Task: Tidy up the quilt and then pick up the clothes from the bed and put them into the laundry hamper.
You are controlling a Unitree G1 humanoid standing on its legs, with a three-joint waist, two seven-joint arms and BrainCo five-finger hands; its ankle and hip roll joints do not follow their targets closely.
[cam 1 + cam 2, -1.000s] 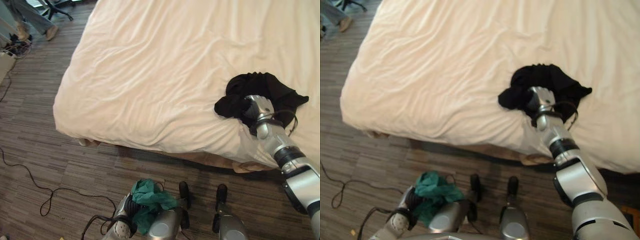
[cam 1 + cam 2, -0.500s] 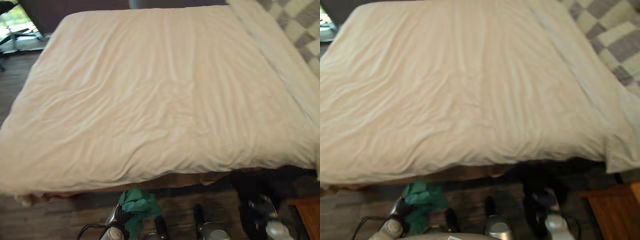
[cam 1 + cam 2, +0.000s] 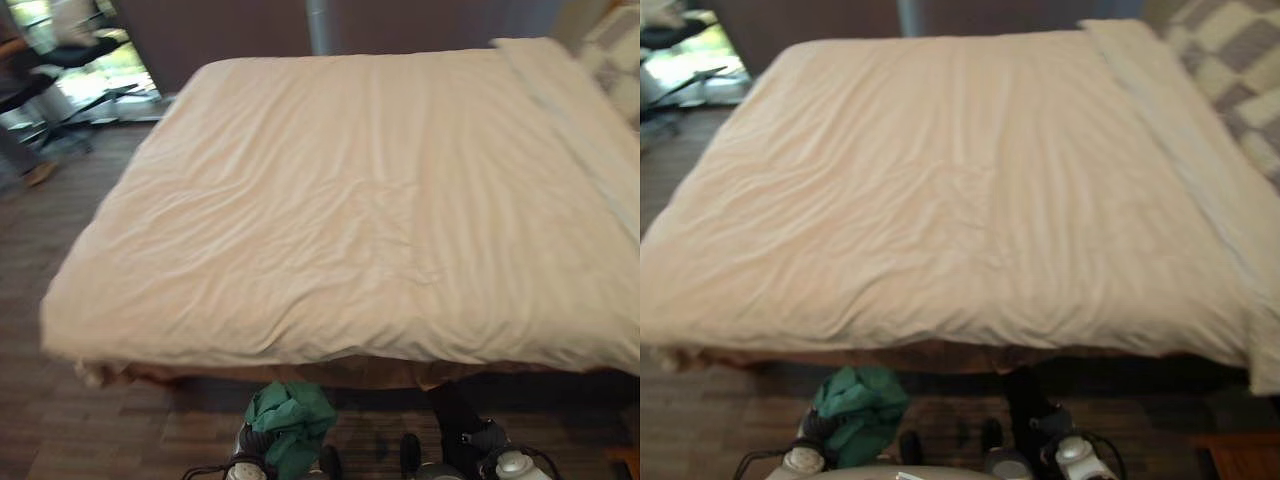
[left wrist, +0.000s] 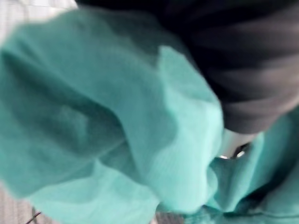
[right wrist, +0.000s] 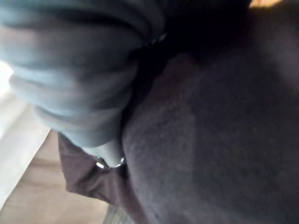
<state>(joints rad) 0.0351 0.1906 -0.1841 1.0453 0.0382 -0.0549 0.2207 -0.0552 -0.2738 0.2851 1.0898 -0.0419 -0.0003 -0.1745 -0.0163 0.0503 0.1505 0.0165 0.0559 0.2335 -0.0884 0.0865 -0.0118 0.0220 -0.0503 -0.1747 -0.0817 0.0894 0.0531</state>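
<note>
the cream quilt lies spread flat over the whole bed, lightly creased, its near edge hanging just past the foot of the bed, with a strip of the tan base showing under it. no clothes lie on top of it. at the far right corner of the bed there is a checked pillow, with a folded paler band of bedding running along the right edge beside it

below the near edge of the bed, over the dark wood floor, the left robot hand holds a bunched green garment; in its wrist view the green cloth wraps right over the hand, so i cannot tell how the fingers are set. the right robot hand sits low to the right with a black garment bunched above it; from its wrist view the dark cloth presses against the ribbed cover, fingers hidden, so i cannot tell its grip either

an office chair stands on the floor beyond the far left corner of the bed
</note>
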